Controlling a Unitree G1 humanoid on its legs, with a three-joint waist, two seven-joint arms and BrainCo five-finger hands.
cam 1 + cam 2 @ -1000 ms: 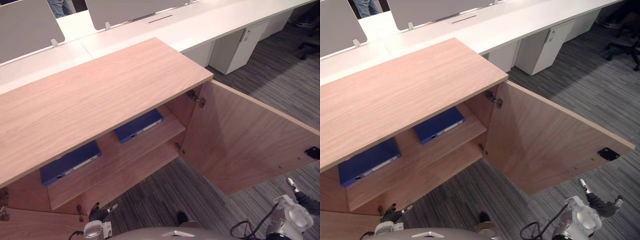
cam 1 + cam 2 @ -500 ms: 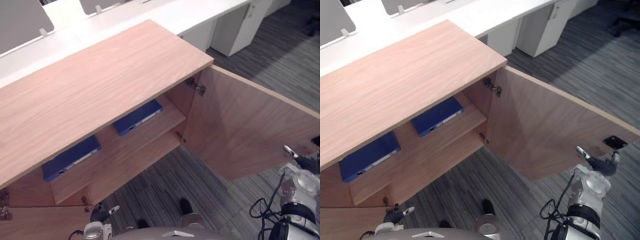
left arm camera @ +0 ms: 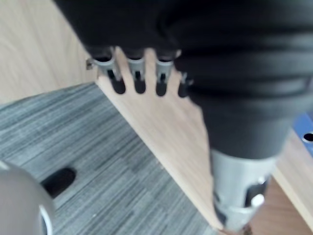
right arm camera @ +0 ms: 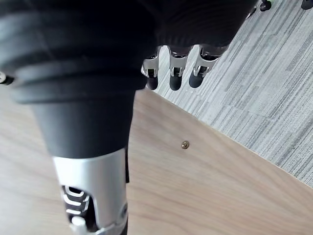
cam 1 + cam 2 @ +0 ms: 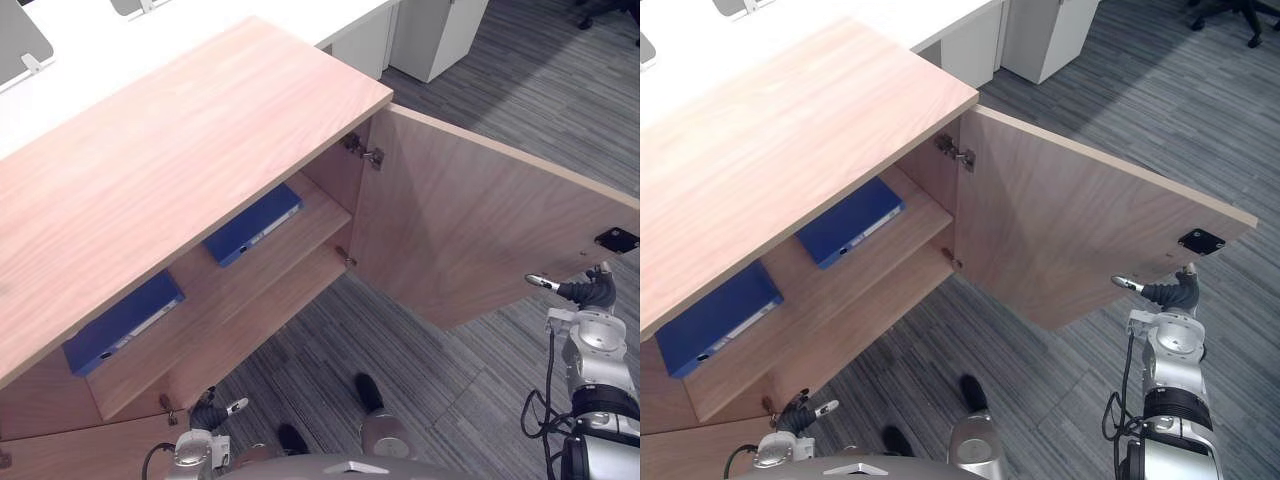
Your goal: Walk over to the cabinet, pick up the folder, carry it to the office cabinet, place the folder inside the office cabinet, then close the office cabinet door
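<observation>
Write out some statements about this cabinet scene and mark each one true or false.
1. The cabinet door stands open. True.
2. The right hand grips a folder. False: it holds nothing and is by the door's outer edge.
3. Two blue folders lie flat on the shelf inside. True.
4. A folder lies on the cabinet top. False: both lie inside, on the shelf.
5. The left hand rests on a folder. False: it hangs low by the cabinet's base, holding nothing.

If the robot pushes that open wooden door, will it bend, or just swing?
The door looks like a stiff flat board, so it probably won't bend. Hung on hinges at one edge, it should swing shut fairly easily.
</observation>
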